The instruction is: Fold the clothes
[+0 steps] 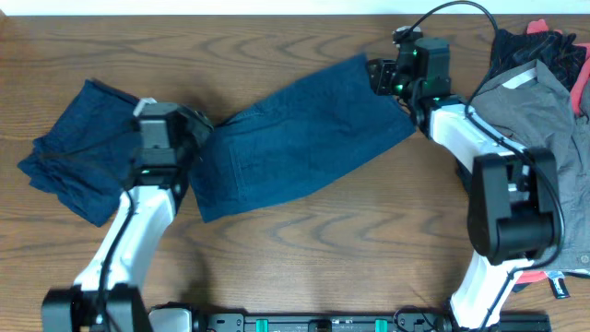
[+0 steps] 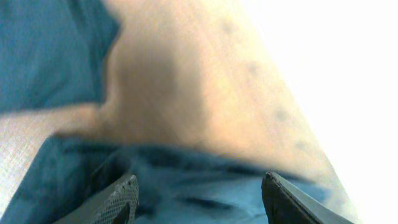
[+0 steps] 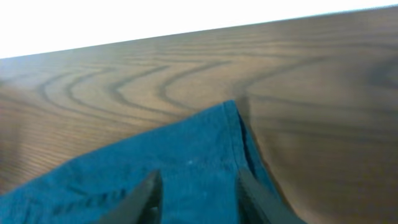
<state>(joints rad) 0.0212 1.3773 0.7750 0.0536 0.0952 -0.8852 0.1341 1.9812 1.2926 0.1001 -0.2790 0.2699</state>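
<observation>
Across the middle of the table [image 1: 304, 240] a navy cloth [image 1: 304, 138] lies spread flat, slanting up toward the right. At the right edge a grey shirt [image 1: 539, 106] is heaped over black [image 1: 521, 46] and red [image 1: 581, 78] pieces. A second navy piece [image 1: 78, 152] lies crumpled at far left. The left gripper [image 2: 199, 179] is at the cloth's left end, fingers wide apart. The right gripper [image 3: 199, 177] is at its upper right corner, fingers parted over flat fabric.
</observation>
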